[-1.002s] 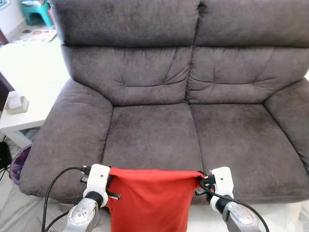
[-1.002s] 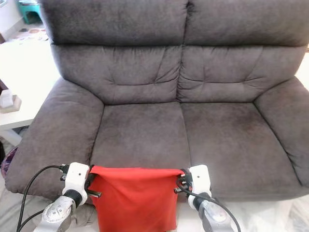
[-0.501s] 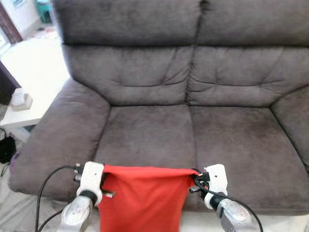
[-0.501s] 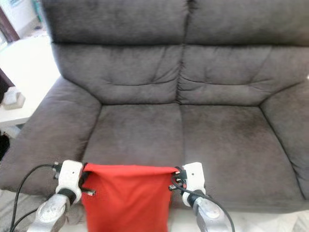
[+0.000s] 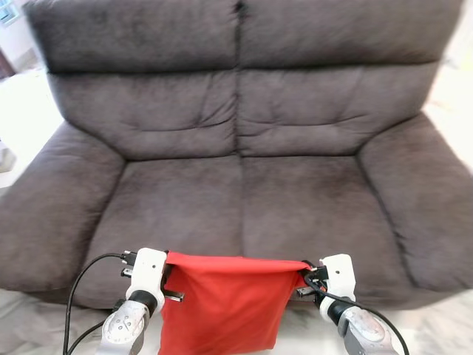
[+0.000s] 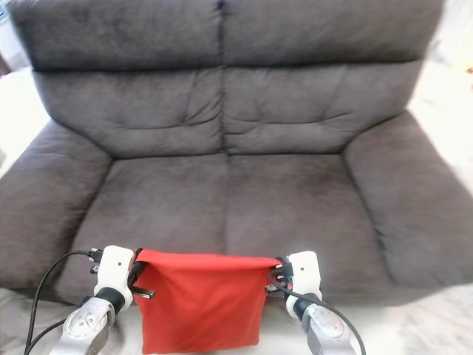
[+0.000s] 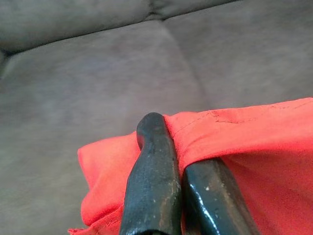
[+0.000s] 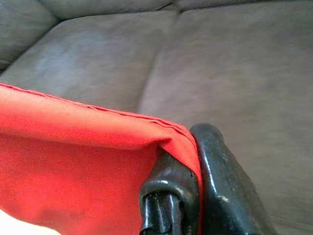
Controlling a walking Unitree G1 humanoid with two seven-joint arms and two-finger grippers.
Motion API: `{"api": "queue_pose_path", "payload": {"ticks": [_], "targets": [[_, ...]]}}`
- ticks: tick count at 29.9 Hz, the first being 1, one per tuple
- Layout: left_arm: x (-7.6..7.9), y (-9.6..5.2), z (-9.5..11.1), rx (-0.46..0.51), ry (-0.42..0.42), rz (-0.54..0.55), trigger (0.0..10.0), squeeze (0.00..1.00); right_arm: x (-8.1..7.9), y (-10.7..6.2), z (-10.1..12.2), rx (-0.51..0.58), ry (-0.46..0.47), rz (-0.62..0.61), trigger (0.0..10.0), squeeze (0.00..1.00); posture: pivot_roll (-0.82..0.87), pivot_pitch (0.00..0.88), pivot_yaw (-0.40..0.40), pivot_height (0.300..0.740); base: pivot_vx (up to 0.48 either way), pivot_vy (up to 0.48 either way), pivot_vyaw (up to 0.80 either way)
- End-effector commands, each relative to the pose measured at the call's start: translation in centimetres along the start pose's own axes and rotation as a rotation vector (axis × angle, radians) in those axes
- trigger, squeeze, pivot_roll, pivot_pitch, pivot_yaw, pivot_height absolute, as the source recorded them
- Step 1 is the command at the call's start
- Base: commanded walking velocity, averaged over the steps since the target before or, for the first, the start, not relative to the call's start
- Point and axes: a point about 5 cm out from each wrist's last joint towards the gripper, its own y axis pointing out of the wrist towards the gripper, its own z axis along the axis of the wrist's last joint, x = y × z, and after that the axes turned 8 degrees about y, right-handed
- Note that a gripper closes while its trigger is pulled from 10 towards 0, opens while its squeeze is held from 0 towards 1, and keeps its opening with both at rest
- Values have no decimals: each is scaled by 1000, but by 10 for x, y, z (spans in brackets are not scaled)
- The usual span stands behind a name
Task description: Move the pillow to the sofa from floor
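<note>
Camera swung since a second ago; sofa (image 5: 244,185) sat centred. Left gripper (image 7: 171,161), right gripper (image 8: 188,166) stayed clamped on red pillow (image 5: 222,303) corners. Placement onto seat looked next.

The red pillow (image 5: 222,303) hangs limp and flat, its top edge stretched taut, just before the front edge of the dark grey two-seat sofa (image 5: 244,148), facing the middle seam.

You're looking at two silver, rounded forearms, each ending in a white wrist block. The left gripper (image 5: 167,271) and right gripper (image 5: 307,277) carry glossy black fingers (image 7: 151,191), scuffed and pale-speckled. Black cables loop outward from behind each white block.
</note>
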Motion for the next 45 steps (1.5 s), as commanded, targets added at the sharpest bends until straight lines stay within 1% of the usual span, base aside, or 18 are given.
{"api": "queue_pose_path", "payload": {"ticks": [1, 10, 14, 19, 21, 25, 27, 29, 31, 33, 34, 35, 37, 38, 39, 42, 44, 45], "targets": [[-12, -5, -2, 0, 11, 40, 10000, 0, -1, 3, 16, 83, 3, -1, 10000, 0, -21, 164, 44, 740, 0, -398, 0], [-12, -4, -1, 4, 13, 41, 10000, 0, -1, 4, 18, 96, 2, 1, 10000, 0, -20, 163, 43, 740, 0, -396, 0], [-13, -3, 1, 9, 15, 42, 10000, 0, -1, 4, 21, 104, -12, 3, 10000, 0, -21, 163, 43, 740, 0, -400, 0], [-16, -2, 4, 19, 15, 52, 10000, 0, -3, 4, 22, 120, -6, 9, 10000, 0, -22, 159, 46, 740, 0, -400, 0], [-18, -1, 7, 28, 19, 59, 10000, 0, -4, 4, 23, 133, 3, 7, 10000, 0, -21, 159, 46, 740, 0, -390, 0], [-19, 3, 12, 37, 22, 56, 10000, 0, -6, 5, 24, 144, 15, 0, 10000, 0, -23, 158, 49, 740, 0, 0, 0], [-22, 5, 22, 78, 16, 74, 10000, 0, -10, 5, 23, 155, 30, -1, 10000, 0, -19, 153, 49, 740, 0, 0, 0], [-24, 5, 26, 95, 8, 80, 10000, 0, -11, 4, 24, 167, 32, -6, 10000, 0, -18, 150, 52, 740, 0, 0, 0], [-24, 5, 32, 127, 30, 82, 10000, 0, -11, 4, 28, 200, 44, -23, 10000, 0, -20, 148, 56, 740, 0, 0, 0], [-27, 2, 44, 182, 48, 96, 10000, 0, -13, 2, 44, 293, 64, -54, 10000, 0, -27, 143, 60, 740, 0, 0, 0], [-27, 2, 44, 182, 48, 96, 10000, 0, -13, 2, 44, 293, 64, -54, 10000, 0, -27, 143, 60, 740, 0, 0, 0], [-28, 2, 49, 197, 58, 108, 10000, 0, -14, 1, 49, 326, 79, -61, 10000, 0, -27, 143, 60, 740, 0, 0, 0], [-29, 1, 50, 202, 61, 110, 10000, 0, -14, 0, 51, 335, 84, -62, 10000, 0, -27, 143, 60, 740, 0, 0, 0], [-30, 1, 55, 227, 73, 120, 10000, 0, -15, -1, 56, 362, 90, -67, 10000, 0, -24, 133, 66, 740, 0, 0, 0], [-30, 1, 55, 227, 73, 120, 10000, 0, -15, -1, 56, 362, 90, -67, 10000, 0, -24, 133, 66, 740, 0, 0, 0], [-32, 1, 72, 299, 145, 140, 10000, 0, -15, -3, 77, 470, 108, -102, 10000, 0, -29, 130, 73, 740, 0, 0, 0], [-34, 2, 77, 312, 137, 154, 10000, 0, -15, -4, 84, 504, 112, -113, 10000, 0, -32, 124, 76, 740, 0, 0, 0], [-36, 2, 81, 322, 141, 162, 10000, 0, -15, -5, 92, 535, 112, -115, 10000, 0, -30, 122, 76, 740, 259, 0, 0]]}}
